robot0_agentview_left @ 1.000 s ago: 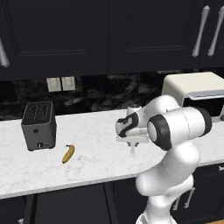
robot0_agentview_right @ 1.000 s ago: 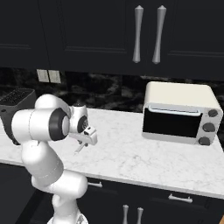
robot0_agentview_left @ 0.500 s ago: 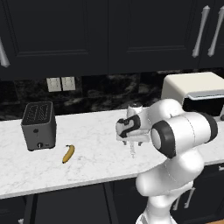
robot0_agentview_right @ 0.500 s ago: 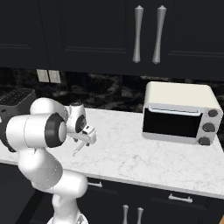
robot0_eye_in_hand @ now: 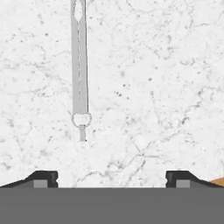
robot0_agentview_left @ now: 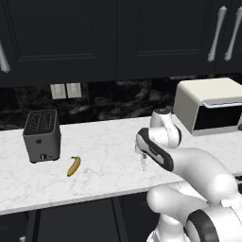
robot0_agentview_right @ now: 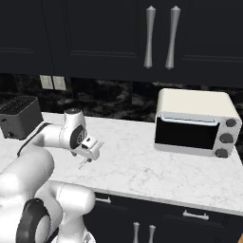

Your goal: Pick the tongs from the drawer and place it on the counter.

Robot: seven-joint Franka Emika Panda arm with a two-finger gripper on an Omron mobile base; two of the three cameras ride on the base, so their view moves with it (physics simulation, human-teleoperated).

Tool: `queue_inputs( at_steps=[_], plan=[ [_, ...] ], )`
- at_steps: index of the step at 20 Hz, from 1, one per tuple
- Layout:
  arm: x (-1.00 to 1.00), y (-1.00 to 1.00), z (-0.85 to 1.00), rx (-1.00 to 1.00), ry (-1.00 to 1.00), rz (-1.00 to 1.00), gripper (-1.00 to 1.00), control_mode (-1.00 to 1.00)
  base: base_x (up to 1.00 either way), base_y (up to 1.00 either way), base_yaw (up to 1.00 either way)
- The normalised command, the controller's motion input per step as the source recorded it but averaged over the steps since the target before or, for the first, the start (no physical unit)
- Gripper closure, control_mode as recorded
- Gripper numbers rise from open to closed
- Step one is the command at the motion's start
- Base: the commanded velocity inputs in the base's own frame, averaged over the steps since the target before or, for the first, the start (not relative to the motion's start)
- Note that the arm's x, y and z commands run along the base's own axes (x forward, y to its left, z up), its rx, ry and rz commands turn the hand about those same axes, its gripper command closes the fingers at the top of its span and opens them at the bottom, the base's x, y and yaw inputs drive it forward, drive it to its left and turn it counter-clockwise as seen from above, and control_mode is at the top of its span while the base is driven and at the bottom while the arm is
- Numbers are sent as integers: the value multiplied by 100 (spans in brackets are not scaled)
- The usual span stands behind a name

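Observation:
The slim grey tongs (robot0_eye_in_hand: 79,65) lie flat on the white marble counter (robot0_eye_in_hand: 153,87), long arms together, their ringed end nearest my hand. My gripper (robot0_eye_in_hand: 111,179) hovers above the slab, open and holding nothing; the tongs sit ahead of and beside the left fingertip (robot0_eye_in_hand: 43,178), not between the fingers. From the base, the gripper (robot0_agentview_left: 142,153) points down at mid-counter (robot0_agentview_left: 104,142) with the tongs (robot0_agentview_left: 143,162) as a thin sliver just under it. The right base view shows the same gripper (robot0_agentview_right: 90,151), tongs (robot0_agentview_right: 84,163) and counter (robot0_agentview_right: 142,166). The drawer is open below the counter's front edge.
A black toaster (robot0_agentview_left: 42,135) stands at the counter's left end with a yellow banana (robot0_agentview_left: 73,166) beside it. A cream toaster oven (robot0_agentview_right: 194,122) occupies the right end. Dark upper cabinets with silver handles (robot0_agentview_right: 160,37) hang above; lower cabinet fronts (robot0_agentview_right: 156,223) run below.
The arm's elbow has swung down and toward the cameras, and the forearm now stretches out to the hand. The gripper stays over the same spot of counter, above the tongs.

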Motion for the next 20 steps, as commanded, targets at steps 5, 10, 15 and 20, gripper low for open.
queue_inputs(
  at_steps=[5, 10, 15, 20],
  plan=[
    [-85, -26, 100, 1, 0, 4, -100, -100, 0, 0, 0],
    [-16, -82, 67, 9, 0, 12, -100, -100, 0, 0, 0],
    [14, -100, 42, 23, -5, 17, -100, -100, 0, 0, 0],
    [10, -79, 75, 23, -2, 17, -100, -100, 0, 0, 0]
  ],
)
